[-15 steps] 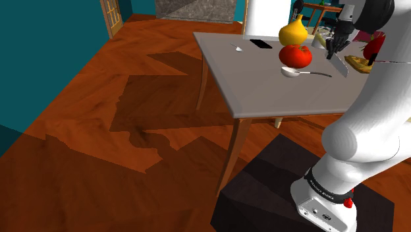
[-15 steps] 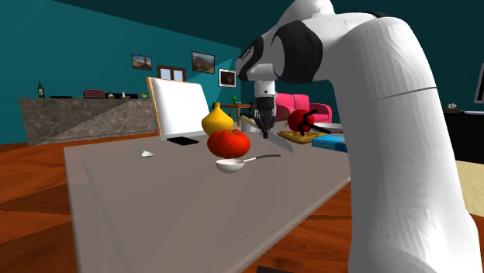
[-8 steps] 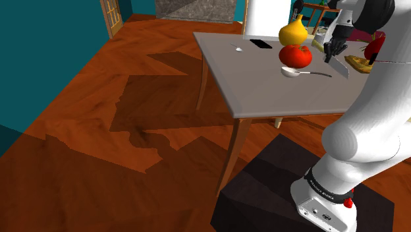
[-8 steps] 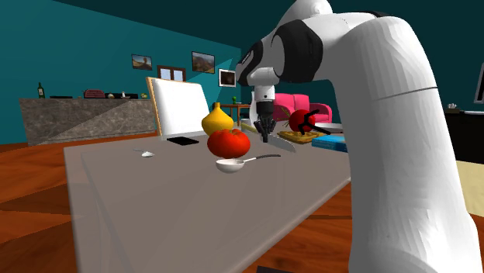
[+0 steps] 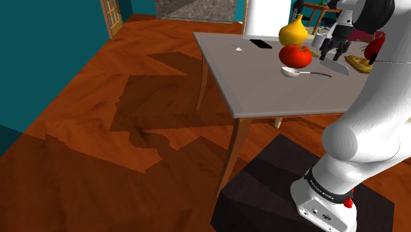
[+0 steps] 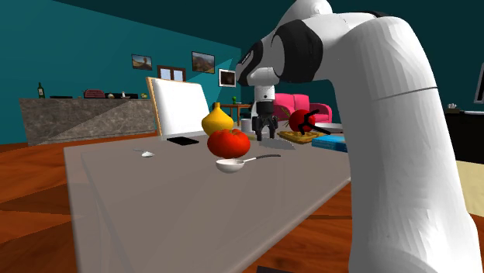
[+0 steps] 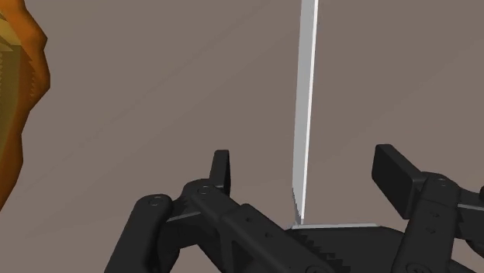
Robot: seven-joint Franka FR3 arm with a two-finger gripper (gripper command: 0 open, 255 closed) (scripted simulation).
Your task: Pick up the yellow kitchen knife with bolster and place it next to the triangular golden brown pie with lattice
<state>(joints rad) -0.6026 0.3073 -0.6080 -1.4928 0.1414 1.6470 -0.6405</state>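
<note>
The knife's grey blade (image 7: 308, 101) runs away from my gripper (image 7: 309, 174), between the two fingers (image 7: 221, 169) without touching either; its handle is hidden under the hand. In the shoulder view the knife (image 5: 340, 66) lies on the grey table (image 5: 263, 86), just below my open gripper (image 5: 334, 50). The golden brown pie (image 5: 359, 63) sits a short way to that view's right of the blade. In the second exterior view my gripper (image 6: 264, 132) hangs over the knife (image 6: 281, 144), with the pie (image 6: 299, 136) right behind it. An edge of the pie (image 7: 15, 101) shows beside the hand.
A red tomato (image 5: 296, 56), a yellow gourd (image 5: 293, 31) and a white spoon (image 5: 294, 71) stand to the shoulder view's left of the knife. A black phone (image 5: 261, 43) and a white board (image 5: 267, 18) are farther back. A red object (image 5: 375, 46) is by the pie.
The fingers were shut on the knife and have now opened. The knife has left the grip and its blade rests lower, on the table.
</note>
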